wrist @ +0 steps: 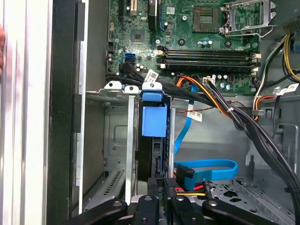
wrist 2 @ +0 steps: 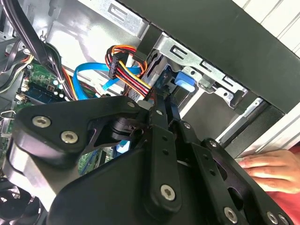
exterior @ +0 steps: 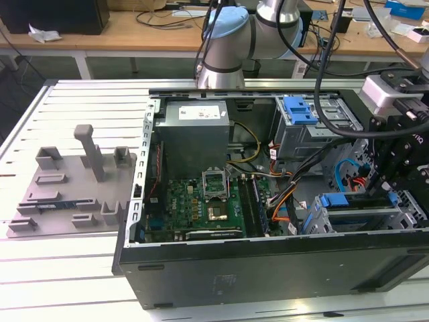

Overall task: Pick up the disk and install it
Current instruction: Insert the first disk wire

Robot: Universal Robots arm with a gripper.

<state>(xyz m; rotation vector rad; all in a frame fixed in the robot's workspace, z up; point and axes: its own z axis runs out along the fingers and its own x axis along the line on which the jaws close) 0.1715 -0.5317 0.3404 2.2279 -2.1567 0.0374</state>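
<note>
edgewise in the cage (wrist: 117, 87), the disk (wrist: 153, 121); long axis toward the gripper (wrist: 164, 186) seemingly clamping it

Gripper (wrist: 164, 186) jaws clamp the disk (wrist: 153, 123)

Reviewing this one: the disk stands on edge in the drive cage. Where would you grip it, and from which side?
The disk stands on edge between the walls of the drive cage, leaving its blue-railed narrow edge exposed. I'd pinch across its thin dimension at that edge, coming straight in through the open side of the case, along the slot. The gripper sits on that line.
</note>
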